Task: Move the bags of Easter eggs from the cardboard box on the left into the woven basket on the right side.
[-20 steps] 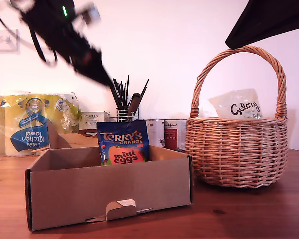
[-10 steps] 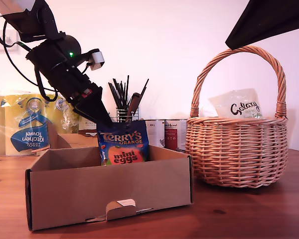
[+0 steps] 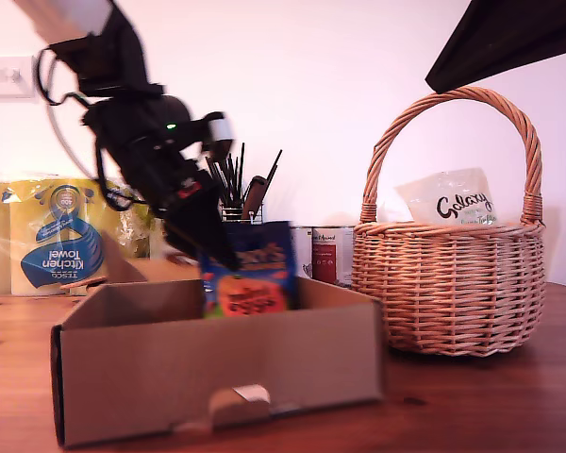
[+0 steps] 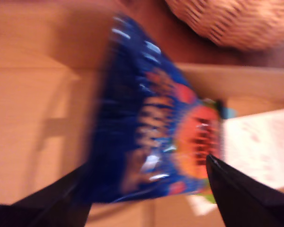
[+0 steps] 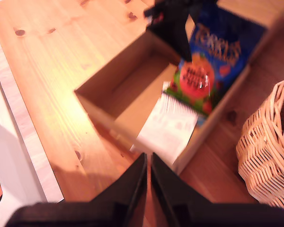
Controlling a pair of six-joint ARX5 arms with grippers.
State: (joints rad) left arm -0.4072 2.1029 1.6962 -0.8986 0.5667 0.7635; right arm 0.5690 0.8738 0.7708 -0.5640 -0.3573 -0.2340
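Table [image 3: 509, 406]: wooden, cardboard box [image 3: 217, 373] blurry.
First pincer [image 4: 146, 189]: spread around the smeared Terry's bag [image 4: 156, 137], contact unclear.
Second pincer [image 5: 148, 177]: pinched together, holding nothing.

Terry's bag [image 3: 250, 280], dark blue with orange panel, upright in cardboard box [image 3: 217, 368], between my first gripper's [image 4: 146, 189] spread fingers. Galaxy bag [image 3: 450, 198] in woven basket [image 3: 448, 288], well apart from it.

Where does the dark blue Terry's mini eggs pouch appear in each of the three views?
Exterior view: dark blue Terry's mini eggs pouch stands in the brown cardboard box.
First wrist view: pouch fills the centre, blurred.
Second wrist view: pouch in the box's far end.
Shared landmark: tan woven basket.
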